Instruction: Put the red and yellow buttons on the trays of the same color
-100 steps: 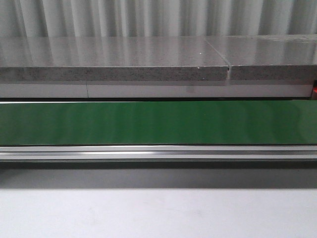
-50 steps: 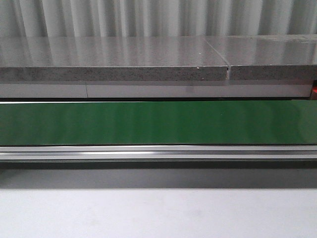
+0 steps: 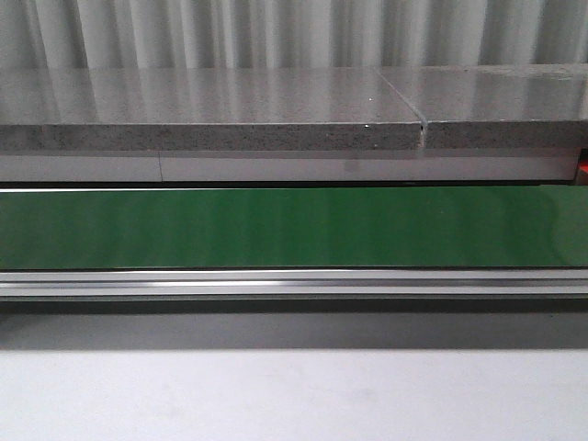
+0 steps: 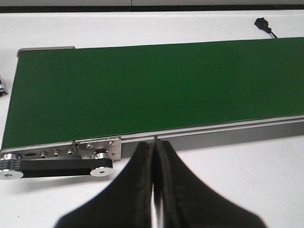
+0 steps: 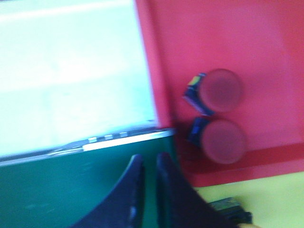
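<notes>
Right wrist view is pretty blurry, so details are soft, but you can make out two red buttons, one (image 5: 219, 90) and another (image 5: 223, 141), sitting side by side on the red tray (image 5: 266, 42), each with a bluish base poking out that I can't really read. A strip of the yellow tray (image 5: 280, 199) shows at the edge, cut off, with some dark thing (image 5: 230, 205) on it that's half hidden behind the right end effector (image 5: 148, 164). That one has a thin gap between its fingers and nothing in it. The left end effector (image 4: 153, 154) is clenched tight, empty, hovering over the white bench (image 4: 247, 185) just beside the green conveyor belt (image 4: 152, 85). From the front neither arm shows, just the bare belt, its aluminium rail (image 3: 294, 281), a speckled grey stone slab (image 3: 211, 110) behind and corrugated wall (image 3: 294, 32). No readable writing anywhere.
</notes>
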Available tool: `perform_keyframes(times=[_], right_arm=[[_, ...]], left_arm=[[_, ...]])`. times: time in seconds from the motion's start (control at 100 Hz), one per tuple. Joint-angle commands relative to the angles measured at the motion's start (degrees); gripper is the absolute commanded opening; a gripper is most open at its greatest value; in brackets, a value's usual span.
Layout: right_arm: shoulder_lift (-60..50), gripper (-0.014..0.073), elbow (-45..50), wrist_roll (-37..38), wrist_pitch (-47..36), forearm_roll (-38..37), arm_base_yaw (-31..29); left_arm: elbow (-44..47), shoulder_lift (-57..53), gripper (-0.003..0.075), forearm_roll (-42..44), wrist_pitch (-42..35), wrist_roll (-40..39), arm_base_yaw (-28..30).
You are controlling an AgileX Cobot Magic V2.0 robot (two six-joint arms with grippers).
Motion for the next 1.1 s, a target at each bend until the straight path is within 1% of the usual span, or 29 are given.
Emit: perform_keyframes(times=[0.0,0.13,0.25,0.55,1.09], right_arm=[[-4.7,-0.0068,-1.5,-1.0,-0.7,0.0,2.2],[-7.3,-0.0066,-1.2,-1.3,-0.1,0.0,5.9],[-10.6,-0.0066,0.4,-3.4,-0.5,0.5,9.0],[-20.7,-0.0066,11.2,-3.7,-5.6,2.0,13.6],[-43.5,-0.0066,31.6,-3.7,-10.1,2.2,14.2]], left_arm=[[-1.5,0.1,-0.0020,-0.5,-3.6,0.0,-0.4],[-1.5,0.1,-0.0020,-0.5,-3.6,0.0,-0.4],[-1.5,0.1,-0.0020,-0.5,-3.6,0.0,-0.4],[-1.5,0.1,-0.0020,-0.5,-3.6,0.0,-0.4],[-1.5,0.1,-0.0020,-0.5,-3.6,0.0,-0.4]])
